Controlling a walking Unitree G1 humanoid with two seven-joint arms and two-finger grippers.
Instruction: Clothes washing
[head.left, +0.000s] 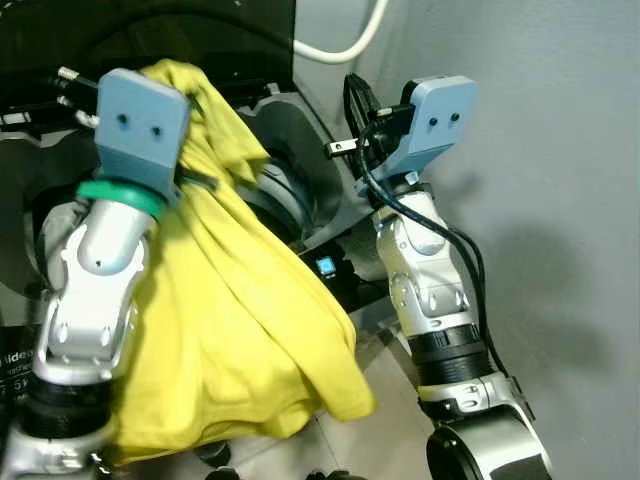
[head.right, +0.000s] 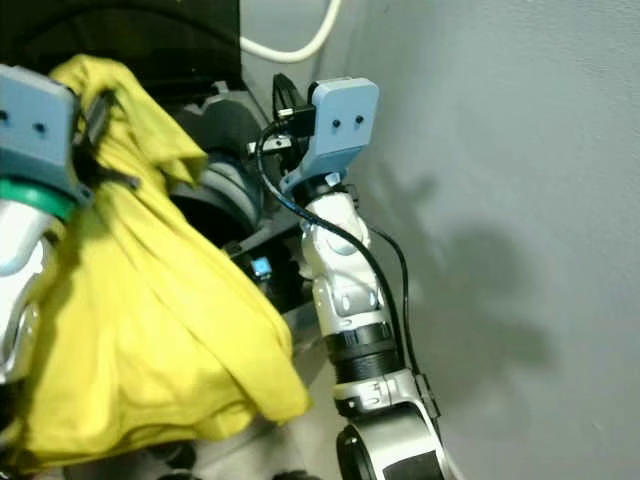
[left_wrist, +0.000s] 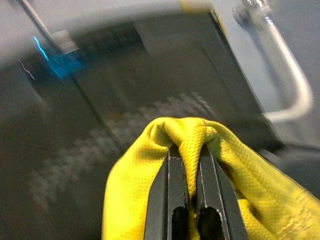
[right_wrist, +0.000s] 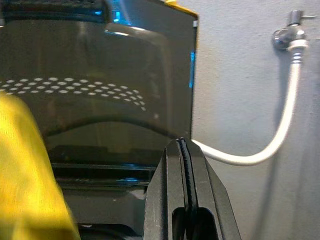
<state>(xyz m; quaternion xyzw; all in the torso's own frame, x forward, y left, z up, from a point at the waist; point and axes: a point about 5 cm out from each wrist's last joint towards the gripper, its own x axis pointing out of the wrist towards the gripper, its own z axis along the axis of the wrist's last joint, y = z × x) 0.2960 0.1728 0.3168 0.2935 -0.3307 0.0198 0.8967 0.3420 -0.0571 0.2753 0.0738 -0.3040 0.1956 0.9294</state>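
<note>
A yellow garment (head.left: 240, 330) hangs in a long bundle from my left gripper (left_wrist: 186, 172), which is shut on a fold of its fabric (left_wrist: 190, 145). The cloth drapes beside my left wrist (head.left: 135, 130) and down past the forearm. Behind it stands a dark washing machine (right_wrist: 100, 100) with its round drum opening (head.left: 285, 185) partly covered by the garment. My right gripper (right_wrist: 183, 150) is raised beside the machine's right edge, shut with nothing between its fingers. Yellow cloth (right_wrist: 25, 175) also shows at the side of the right wrist view.
A grey wall (head.left: 540, 200) runs close along the right. A white hose (right_wrist: 280, 135) curves from a wall tap (right_wrist: 290, 32) to the machine. A small blue light (head.left: 325, 266) glows on the machine front. Tiled floor (head.left: 380, 370) lies below.
</note>
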